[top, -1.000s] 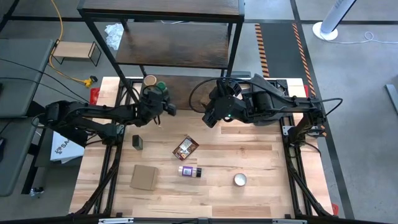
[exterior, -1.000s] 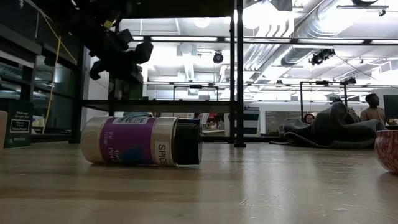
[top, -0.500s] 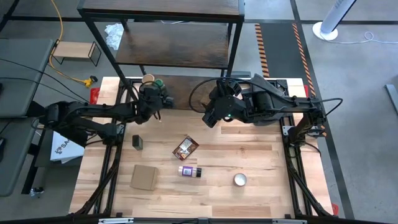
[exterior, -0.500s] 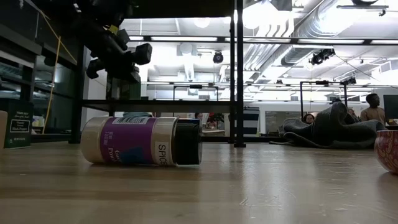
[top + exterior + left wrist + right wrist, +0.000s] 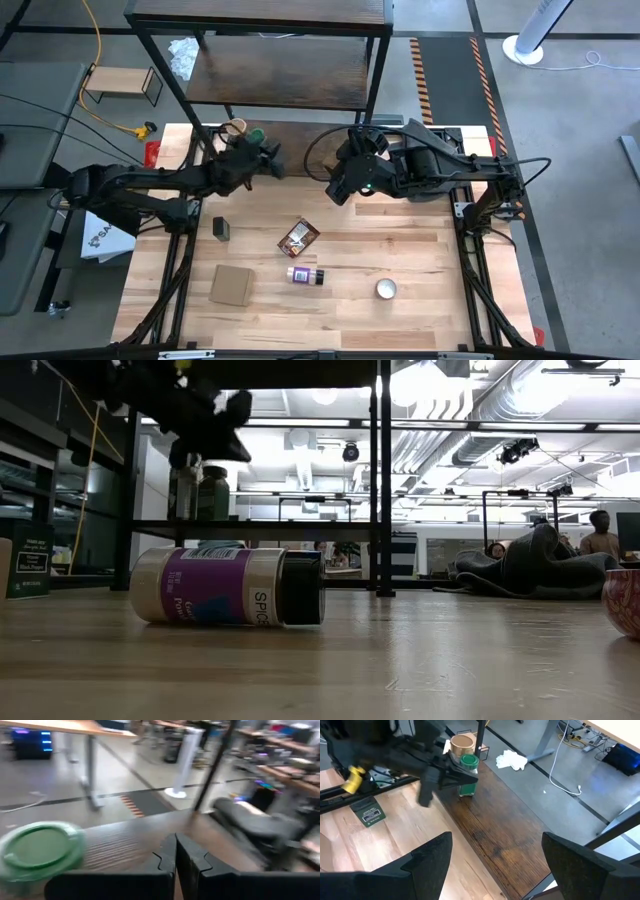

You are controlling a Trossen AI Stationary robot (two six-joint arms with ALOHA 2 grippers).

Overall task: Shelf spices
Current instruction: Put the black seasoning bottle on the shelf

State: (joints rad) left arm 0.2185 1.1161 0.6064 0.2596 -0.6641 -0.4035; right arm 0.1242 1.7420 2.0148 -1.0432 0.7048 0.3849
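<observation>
The shelf [image 5: 270, 72] stands at the table's far edge. The tan-lidded jar [image 5: 238, 127] and the green-lidded jar [image 5: 257, 134] stand upright on its lowest board [image 5: 310, 150]. My left gripper [image 5: 268, 152] is shut. It hovers over that board just right of the green lid [image 5: 40, 847] and higher than the jar [image 5: 212, 490]. My right gripper [image 5: 495, 865] is open, over the table's middle near the board. The purple-labelled jar [image 5: 305, 275] lies on its side. The dark tin [image 5: 221, 229] and the brown-orange pouch [image 5: 299, 237] also lie on the table.
A cardboard square [image 5: 231, 285] and a silvery disc [image 5: 386, 289] lie near the table's near edge. Black frame posts [image 5: 381, 480] rise at the shelf's corners. A white crumpled thing [image 5: 182, 55] lies on the floor beyond the shelf. A small pale stand [image 5: 122, 85] is off the table.
My left gripper has risen and moved toward the far edge and a little right, over the shelf's lowest board. In the low view it no longer covers the green-lidded jar, which stands where it was. My right arm has kept still.
</observation>
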